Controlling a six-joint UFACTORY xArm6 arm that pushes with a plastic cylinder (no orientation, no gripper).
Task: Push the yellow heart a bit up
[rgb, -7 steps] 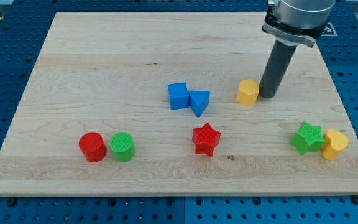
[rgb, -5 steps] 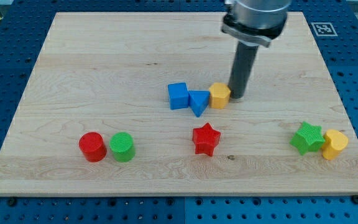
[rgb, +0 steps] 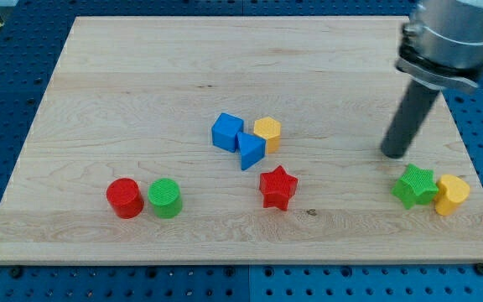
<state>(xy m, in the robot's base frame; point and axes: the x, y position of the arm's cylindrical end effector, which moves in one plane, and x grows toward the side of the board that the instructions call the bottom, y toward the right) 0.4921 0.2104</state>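
Note:
The yellow heart (rgb: 452,194) lies near the board's right edge, touching the right side of a green star (rgb: 415,185). My tip (rgb: 393,154) rests on the board just above and left of the green star, apart from it, and well up and left of the yellow heart. The dark rod rises from the tip toward the view's top right.
A yellow hexagon (rgb: 267,133) touches a blue triangle (rgb: 251,150), which touches a blue cube (rgb: 226,132), near the board's middle. A red star (rgb: 277,187) lies below them. A red cylinder (rgb: 125,198) and green cylinder (rgb: 165,198) sit at lower left.
The rod pushed the yellow hexagon left into the blue triangle and cube, shifting them left, then swung right and down to above the green star. The yellow heart has not moved.

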